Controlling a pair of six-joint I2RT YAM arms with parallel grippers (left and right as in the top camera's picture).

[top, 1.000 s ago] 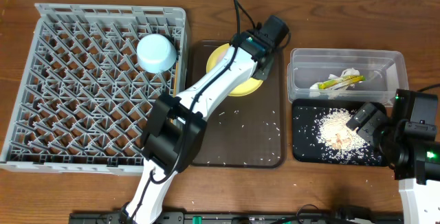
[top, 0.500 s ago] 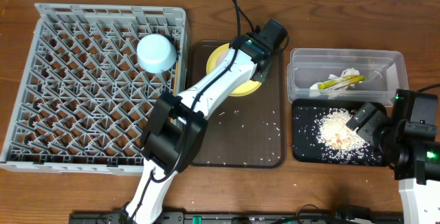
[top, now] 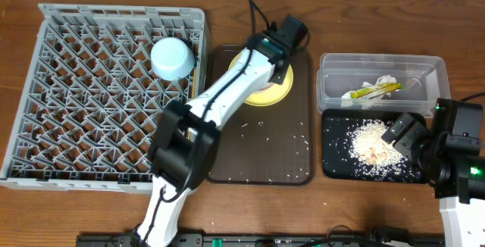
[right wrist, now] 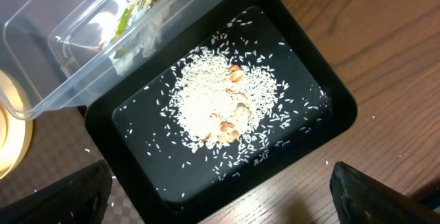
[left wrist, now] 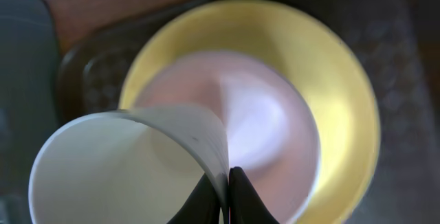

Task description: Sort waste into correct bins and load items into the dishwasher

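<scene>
The left pincer [left wrist: 225,183] is closed on the wall of the white cup [left wrist: 130,162], one finger inside the rim and one outside. The cup's body lies to the left of the fingertips in the wrist view. Its open mouth faces the wrist camera, so its axis runs from the camera down toward the yellow plate [left wrist: 344,100] right beneath the pincer. The plate lies flat on the brown tray [top: 295,148]. I cannot tell whether the cup's base touches the plate.

The right pincer [right wrist: 220,176] stands wide open and holds nothing. Below it is the black tray [right wrist: 330,107] with a heap of rice [right wrist: 206,100]. Beyond that tray, touching its far edge, is the clear tub [right wrist: 62,80].
</scene>
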